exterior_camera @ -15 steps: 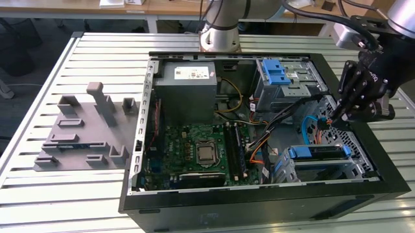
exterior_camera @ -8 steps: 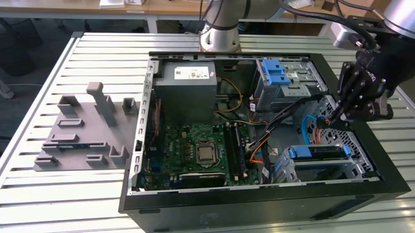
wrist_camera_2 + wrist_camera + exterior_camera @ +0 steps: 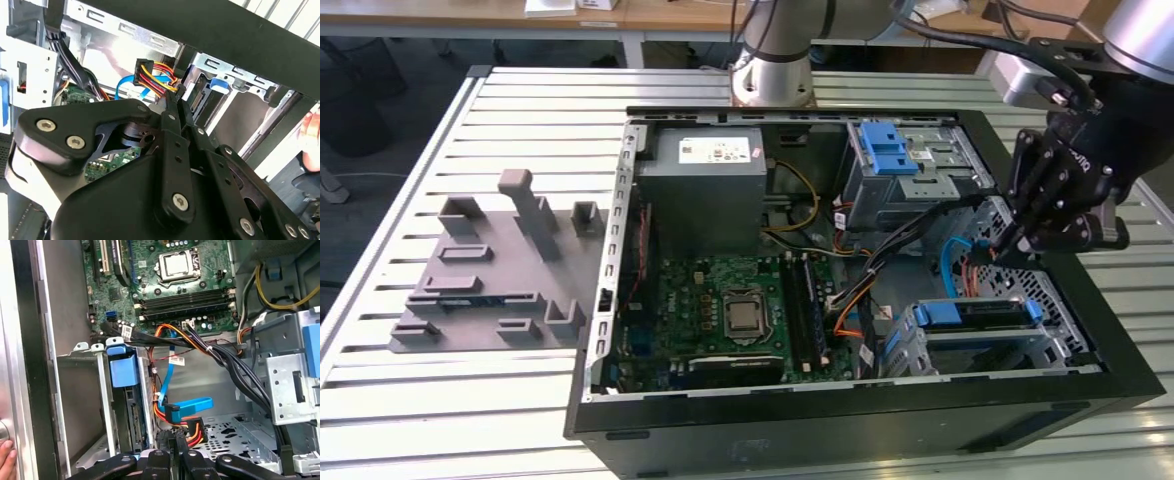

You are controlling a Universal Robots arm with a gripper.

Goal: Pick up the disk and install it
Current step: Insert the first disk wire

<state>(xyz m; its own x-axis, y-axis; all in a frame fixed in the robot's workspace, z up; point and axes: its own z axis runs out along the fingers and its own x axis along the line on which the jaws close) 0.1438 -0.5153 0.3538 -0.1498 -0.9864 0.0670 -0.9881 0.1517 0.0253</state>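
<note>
Beside silver hard disk in blue plastic bracket: black claw, closed, tips at red-yellow-black power lead; squaring plug to socket probably advisable.

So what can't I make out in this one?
- Disk: label, exterior view, hidden inside the drive cage.
- Disk's connector end: first wrist view, behind the cage wall.
- Gripper: what it touches, exterior view, lost among dark cables.
- Hand: first wrist view, cut by the edge.

Blue-bracketed disk, seated on edge in metal drive cage
</note>
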